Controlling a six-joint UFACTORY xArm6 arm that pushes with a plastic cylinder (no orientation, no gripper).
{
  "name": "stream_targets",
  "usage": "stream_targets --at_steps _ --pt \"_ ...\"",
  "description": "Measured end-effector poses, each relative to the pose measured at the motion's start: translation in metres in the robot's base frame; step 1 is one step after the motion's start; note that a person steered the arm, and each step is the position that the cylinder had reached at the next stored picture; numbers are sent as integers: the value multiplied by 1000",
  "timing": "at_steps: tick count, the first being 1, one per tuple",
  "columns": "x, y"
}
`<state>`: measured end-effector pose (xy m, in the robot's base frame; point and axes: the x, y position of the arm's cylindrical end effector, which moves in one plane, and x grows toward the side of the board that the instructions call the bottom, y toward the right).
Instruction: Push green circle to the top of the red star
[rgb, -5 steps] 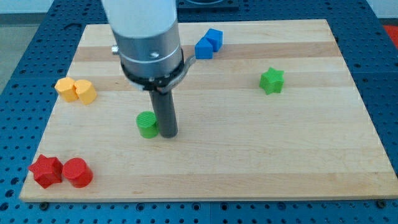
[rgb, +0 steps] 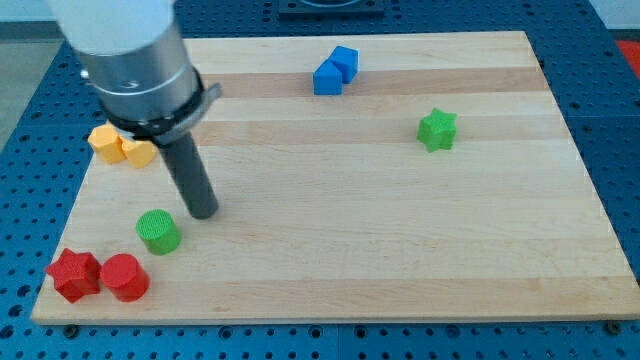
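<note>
The green circle (rgb: 158, 231) lies on the wooden board at the lower left. The red star (rgb: 74, 275) sits in the board's bottom left corner, with a red circle (rgb: 124, 278) touching its right side. The green circle is just above and to the right of the red circle, up and right of the star. My tip (rgb: 203, 212) rests on the board just to the right of the green circle and slightly above it, a small gap away.
Two yellow blocks (rgb: 121, 145) sit at the left edge, partly behind the arm. Two blue blocks (rgb: 334, 70) are at the top middle. A green star (rgb: 437, 129) is at the right. The board's edge (rgb: 300, 318) runs along the bottom.
The green circle has slid down and left, towards the red blocks. My tip and the arm have moved left with it.
</note>
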<state>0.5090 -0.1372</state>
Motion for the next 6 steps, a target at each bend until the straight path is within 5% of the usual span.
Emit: stream_targets --at_steps 4,5,6 --pt "32 -90" --pt "32 -66" --pt "24 39"
